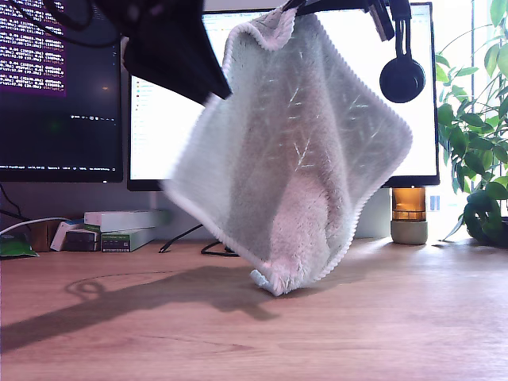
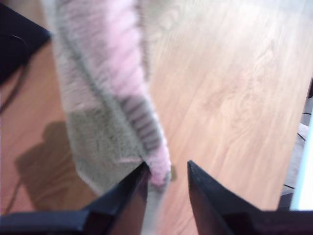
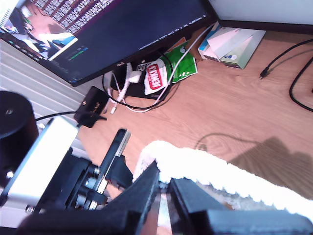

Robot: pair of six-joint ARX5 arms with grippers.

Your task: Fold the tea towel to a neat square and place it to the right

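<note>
The tea towel (image 1: 298, 159), pale and fluffy with a corded edge, hangs in a diamond in front of the monitor. Its lowest corner (image 1: 278, 279) is at the desk top. My second gripper (image 3: 164, 175) is shut on the towel's ribbed edge (image 3: 220, 171). In the exterior view it holds the top corner (image 1: 290, 9). My first gripper (image 2: 166, 166) is open, and a blurred fold of the towel (image 2: 105, 93) ends just between its fingertips, against one finger. The first arm (image 1: 171, 48) is a dark blur by the towel's upper edge at the exterior view's left.
Two monitors (image 1: 59, 87) stand at the back of the wooden desk (image 1: 381, 333). Boxes (image 1: 123, 228) and cables (image 1: 194, 238) lie below them. Headphones (image 1: 401, 75) hang at the top. An amber lamp (image 1: 409, 213) and a plant (image 1: 480, 143) are at the exterior view's right. A snack bag (image 3: 161, 76) lies under a monitor.
</note>
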